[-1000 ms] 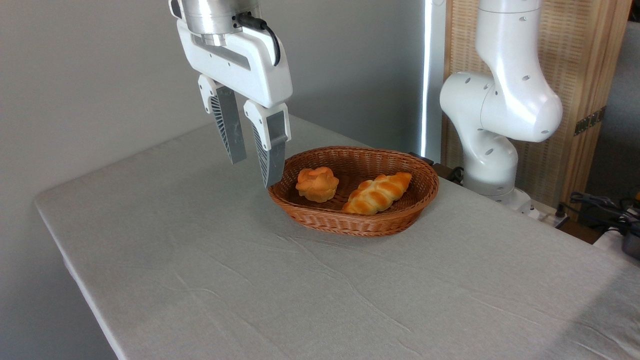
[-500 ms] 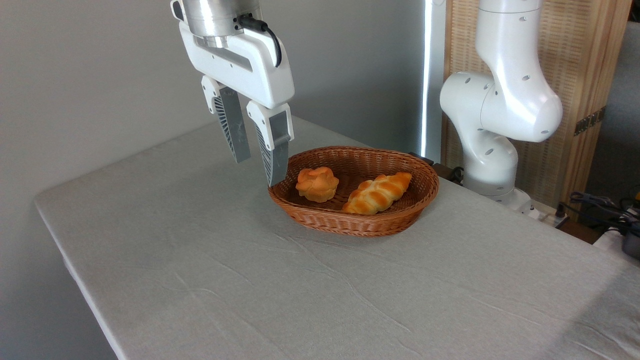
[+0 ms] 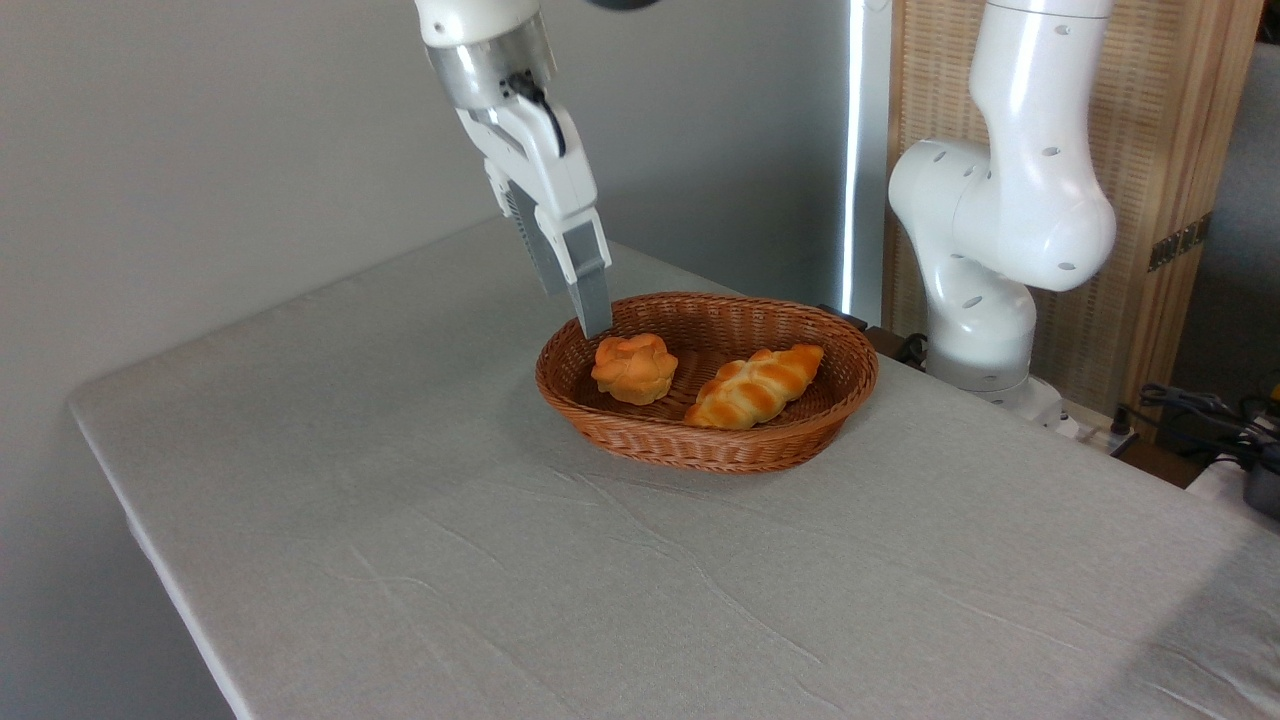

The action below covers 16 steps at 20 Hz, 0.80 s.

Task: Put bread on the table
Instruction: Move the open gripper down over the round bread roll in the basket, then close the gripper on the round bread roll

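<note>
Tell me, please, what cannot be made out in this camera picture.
- Gripper: seen edge-on, the near finger partly hides the far one, so the jaw gap is unclear.
- Basket: its floor under the bread and the braided loaf is covered.
- Table: cut off by the bottom and right edges.

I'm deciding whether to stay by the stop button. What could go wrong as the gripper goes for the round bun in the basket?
1. The gripper hangs right above the basket rim; coming down there, a finger might hit the wicker and shove the basket.
2. The bread lies close to the near wall, leaving little room for a finger.
3. The braided loaf lies beside it and might get nudged.
</note>
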Each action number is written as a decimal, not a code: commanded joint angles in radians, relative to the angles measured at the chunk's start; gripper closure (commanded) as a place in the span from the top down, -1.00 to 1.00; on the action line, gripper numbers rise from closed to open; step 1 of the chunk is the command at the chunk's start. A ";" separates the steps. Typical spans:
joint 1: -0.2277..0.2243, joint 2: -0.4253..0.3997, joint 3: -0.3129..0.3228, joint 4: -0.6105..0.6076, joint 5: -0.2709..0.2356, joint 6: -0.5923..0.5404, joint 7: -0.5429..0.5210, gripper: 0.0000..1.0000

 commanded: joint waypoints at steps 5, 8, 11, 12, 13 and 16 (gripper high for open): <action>-0.068 -0.092 -0.108 -0.299 -0.004 0.137 -0.005 1.00; -0.068 -0.088 -0.129 -0.333 -0.002 0.170 -0.005 1.00; -0.068 -0.082 -0.131 -0.353 -0.002 0.213 -0.002 1.00; -0.068 -0.082 -0.131 -0.359 -0.002 0.224 -0.002 1.00; -0.068 -0.080 -0.131 -0.362 -0.002 0.235 -0.002 0.92; -0.068 -0.071 -0.131 -0.362 -0.002 0.256 -0.003 -0.14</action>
